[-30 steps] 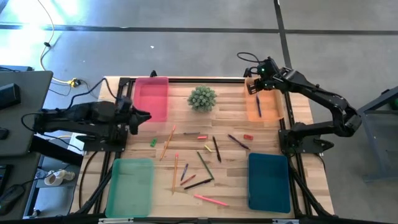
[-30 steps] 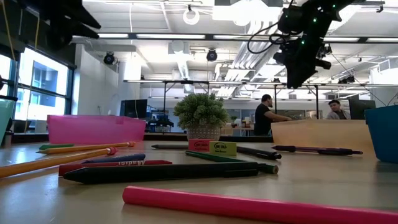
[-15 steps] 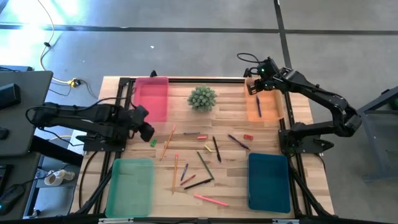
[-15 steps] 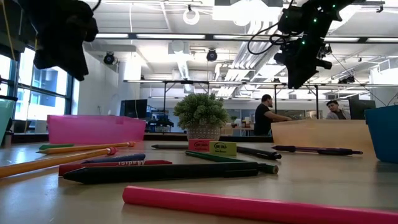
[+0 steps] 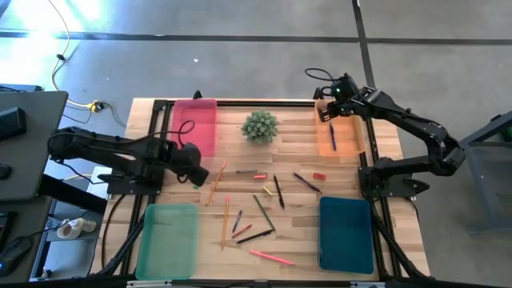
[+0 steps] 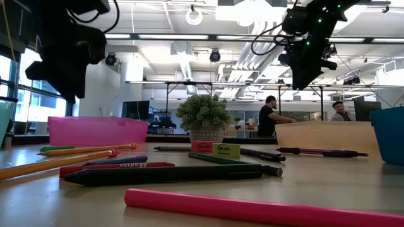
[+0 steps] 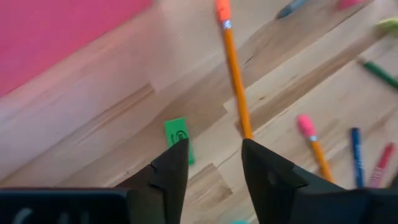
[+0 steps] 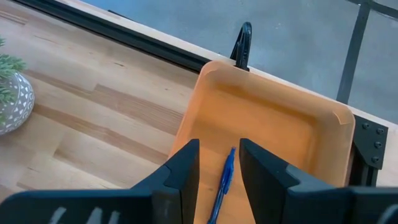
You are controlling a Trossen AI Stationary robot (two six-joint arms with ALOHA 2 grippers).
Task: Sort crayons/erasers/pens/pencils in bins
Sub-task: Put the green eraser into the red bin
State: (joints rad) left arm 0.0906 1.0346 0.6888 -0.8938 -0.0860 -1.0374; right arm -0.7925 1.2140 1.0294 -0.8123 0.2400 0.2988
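My left gripper (image 7: pixel 214 155) hangs open over the left part of the table, pointing steeply down, just beside a small green eraser (image 7: pixel 178 138) that lies flat on the wood. An orange pencil (image 7: pixel 235 81) lies ahead of the fingers. In the high view this gripper (image 5: pixel 197 173) stands near the pink bin (image 5: pixel 194 124). My right gripper (image 8: pixel 216 152) waits open above the orange bin (image 8: pixel 267 124), where a blue pen (image 8: pixel 224 180) lies. Pencils, pens, crayons and a red eraser (image 5: pixel 319 175) lie scattered mid-table.
A potted plant (image 5: pixel 260 126) stands at the far middle. A light green bin (image 5: pixel 168 240) sits at the near left and a teal bin (image 5: pixel 346 232) at the near right. A pink pencil (image 5: pixel 270 257) lies by the near edge. People stand in the room behind.
My left gripper has come down over the left part of the table and tipped from nearly level to steeply downward, ending over the green eraser.
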